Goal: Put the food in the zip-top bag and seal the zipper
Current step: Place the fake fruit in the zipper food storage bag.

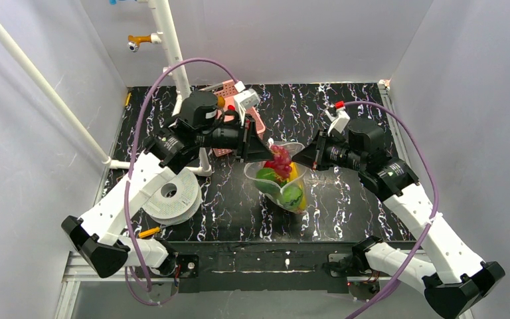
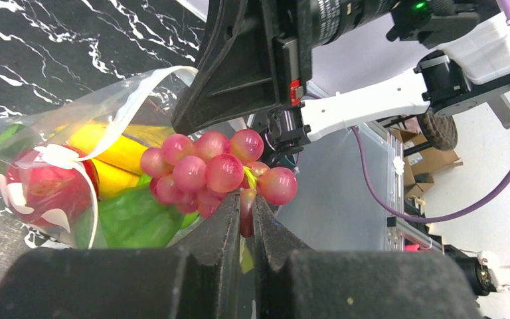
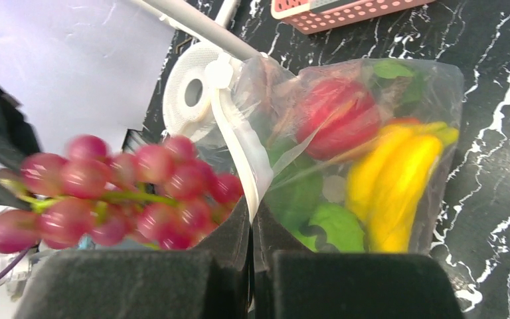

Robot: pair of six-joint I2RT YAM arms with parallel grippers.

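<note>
My left gripper (image 2: 247, 214) has its jaws clamped on the stem end of the bunch of glossy red-purple toy grapes (image 2: 207, 174). The bunch hangs out ahead of the fingertips, its long axis running across them, directly over the open mouth of the clear crinkly zip-top bag (image 3: 431, 93).

The bag sits near the middle of the black marbled counter (image 1: 345, 219). Its mouth is raised toward the far edge and its bottom trails toward the near edge. Inside it lie a red round piece (image 3: 339, 113), a yellow banana (image 3: 392, 186) and green leafy pieces (image 3: 332, 229).

My right gripper (image 3: 251, 222) comes in from the right edge, jaws pinched together on the pale press-seal zipper strip (image 3: 239, 143) at the bag's rim, lifting that lip so the mouth gapes.

The grapes are already between my two wrists, just above the rim and not yet inside. I judge the left arm, which is nearer and carrying them, needs only to go down and slightly toward the near edge, along the bag's length, before letting go. The risk is the bunch catching on the lip.
</note>
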